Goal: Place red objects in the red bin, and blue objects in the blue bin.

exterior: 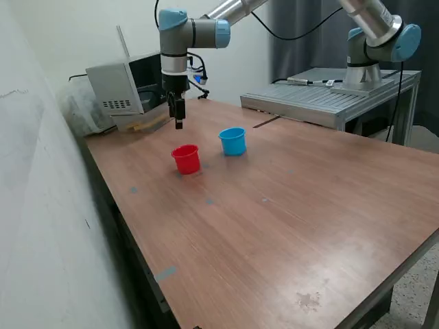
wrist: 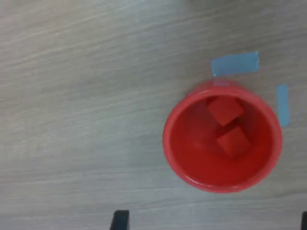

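Two red cubes (wrist: 229,125) seen lying inside red cup (wrist: 178,148). Blue cup's (exterior: 233,142) contents hidden. Gripper (exterior: 178,123) above table (exterior: 288,219), fingertips spread apart, pinching nothing.

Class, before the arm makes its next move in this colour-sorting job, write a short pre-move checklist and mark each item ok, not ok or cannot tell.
1. Two red cubes inside the red cup: ok.
2. Red cup upright on the table: ok.
3. Light blue cup upright, apart from the red cup: ok.
4. Blue cubes in the light blue cup: cannot tell, its inside is hidden.
5. Gripper above the table, clear of both cups: ok.
6. Gripper empty: cannot tell.
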